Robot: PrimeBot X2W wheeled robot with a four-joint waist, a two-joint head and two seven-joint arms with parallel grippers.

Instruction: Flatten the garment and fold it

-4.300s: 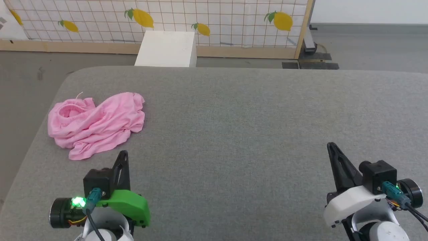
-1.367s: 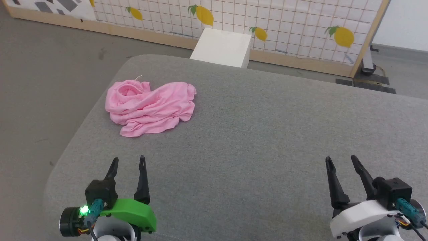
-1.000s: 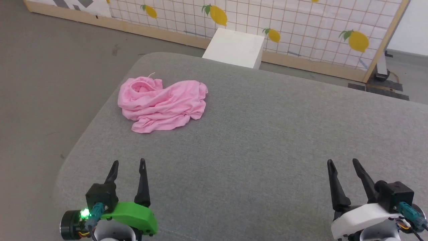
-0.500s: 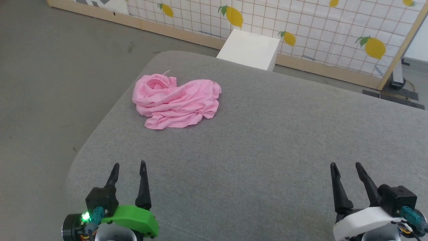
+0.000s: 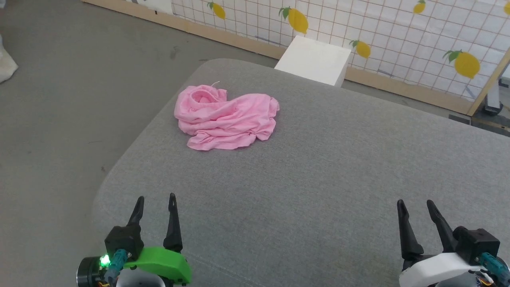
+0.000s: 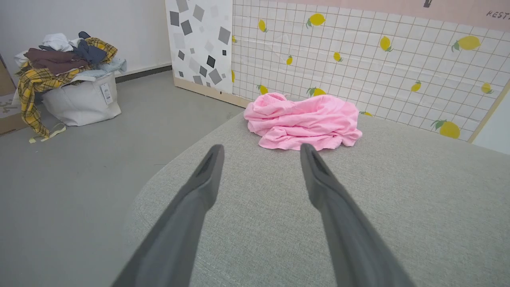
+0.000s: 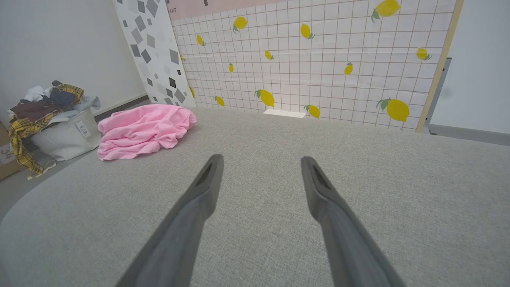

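The garment [image 5: 225,118], a crumpled heap of light pink fabric, lies near the far left corner of the grey cushioned surface [image 5: 338,167]. In the left wrist view the garment [image 6: 303,121] sits straight beyond the fingers, and in the right wrist view the garment [image 7: 144,129] is far off to the left. My left gripper [image 5: 155,197] is open at the lower left, well short of the heap and empty. My right gripper [image 5: 415,203] is open at the lower right, far from the garment, with nothing between its fingers.
A white box [image 5: 315,59] stands on the floor beyond the far edge, before a lemon-print screen [image 5: 398,28]. A white bag heaped with clothes [image 6: 69,85] sits on the floor to the left. The surface's rounded left edge [image 5: 131,147] drops to grey floor.
The whole head view has shifted, so the camera has turned left; the garment now sits nearer the picture's middle. Both grippers have opened at the bottom, and the heap lies as before.
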